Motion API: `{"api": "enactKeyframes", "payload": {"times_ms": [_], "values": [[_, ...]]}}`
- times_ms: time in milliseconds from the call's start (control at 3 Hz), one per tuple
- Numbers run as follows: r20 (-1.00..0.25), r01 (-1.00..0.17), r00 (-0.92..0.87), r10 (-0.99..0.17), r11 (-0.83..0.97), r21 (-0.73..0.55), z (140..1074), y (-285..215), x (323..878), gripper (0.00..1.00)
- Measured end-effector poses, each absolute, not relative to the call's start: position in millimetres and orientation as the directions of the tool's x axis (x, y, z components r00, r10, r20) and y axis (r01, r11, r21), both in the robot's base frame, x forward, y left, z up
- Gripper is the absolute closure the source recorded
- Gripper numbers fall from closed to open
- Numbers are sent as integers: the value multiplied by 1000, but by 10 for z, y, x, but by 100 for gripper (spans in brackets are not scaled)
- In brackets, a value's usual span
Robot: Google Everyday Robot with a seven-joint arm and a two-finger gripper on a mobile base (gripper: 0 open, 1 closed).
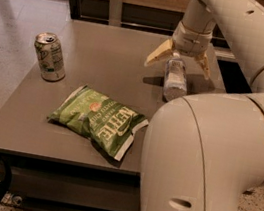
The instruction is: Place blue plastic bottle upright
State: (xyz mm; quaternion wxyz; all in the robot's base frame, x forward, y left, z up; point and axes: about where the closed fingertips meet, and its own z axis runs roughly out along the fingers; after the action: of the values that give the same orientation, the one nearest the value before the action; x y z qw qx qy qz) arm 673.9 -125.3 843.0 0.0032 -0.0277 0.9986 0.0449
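The blue plastic bottle [175, 79] is a small clear, faintly bluish bottle with a pale label. It lies on its side on the grey table [106, 52], near the right edge, its lower end in view just beside my arm. My gripper [179, 61] hangs straight above the bottle's far end. Its two yellowish fingers [159, 53] are spread wide to either side of the bottle, open and holding nothing.
A green-and-white drink can [49, 56] stands upright at the table's left side. A green chip bag [98, 119] lies flat near the front middle. My large white arm [208, 161] blocks the right foreground. A wooden wall runs behind the table.
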Motion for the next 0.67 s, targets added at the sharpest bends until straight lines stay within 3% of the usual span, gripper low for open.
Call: {"api": "enactKeyframes", "payload": {"times_ms": [333, 667], "values": [[10, -60, -998, -61, 995, 81, 8312, -1277, 6686, 0], [32, -54, -998, -56, 996, 70, 8212, -1291, 6647, 17]]}}
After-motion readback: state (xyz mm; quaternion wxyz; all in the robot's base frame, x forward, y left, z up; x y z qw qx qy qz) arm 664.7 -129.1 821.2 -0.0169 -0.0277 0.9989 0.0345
